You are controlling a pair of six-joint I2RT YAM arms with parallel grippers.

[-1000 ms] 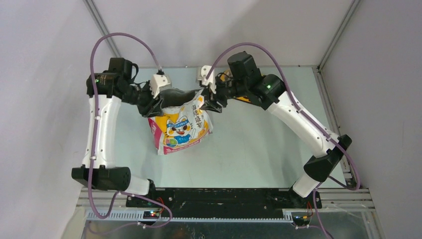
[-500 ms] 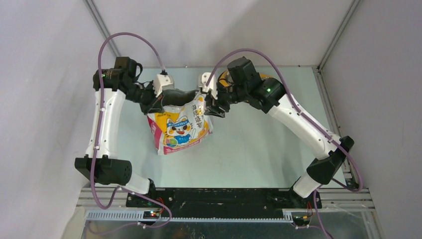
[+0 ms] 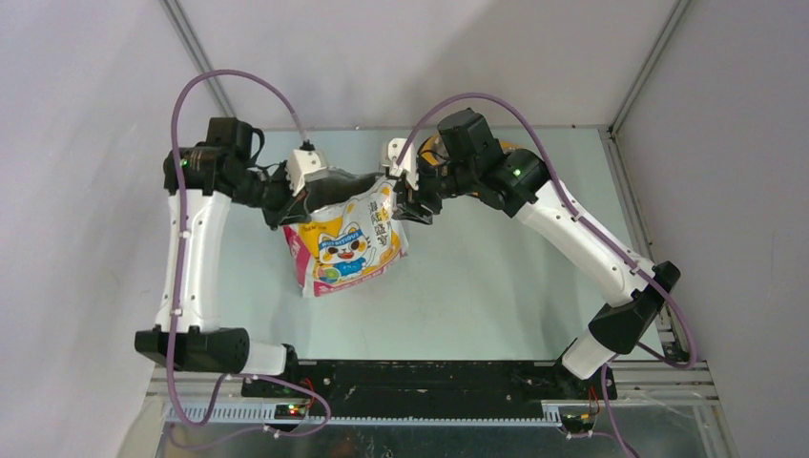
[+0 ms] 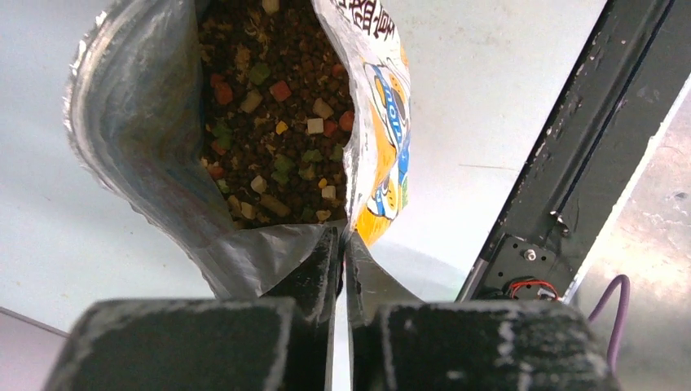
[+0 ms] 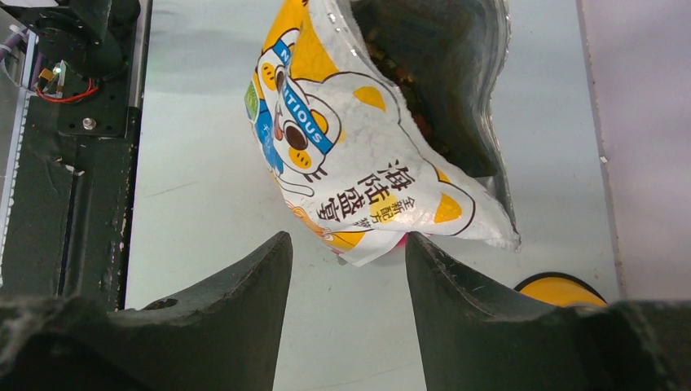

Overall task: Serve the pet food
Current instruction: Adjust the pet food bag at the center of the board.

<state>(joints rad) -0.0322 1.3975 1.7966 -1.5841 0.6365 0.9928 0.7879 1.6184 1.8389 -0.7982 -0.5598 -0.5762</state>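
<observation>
Left gripper [image 4: 343, 244] is pinching bag [image 3: 345, 243] rim at 10 o'clock, exposing pet food [image 4: 277, 122]; right gripper [image 5: 349, 248] is hovering open-jawed at 2 o'clock.

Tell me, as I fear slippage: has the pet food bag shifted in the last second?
No. The pet food bag has its bottom edge as far from the black base rail as before; the left gripper pinches its rim.
</observation>
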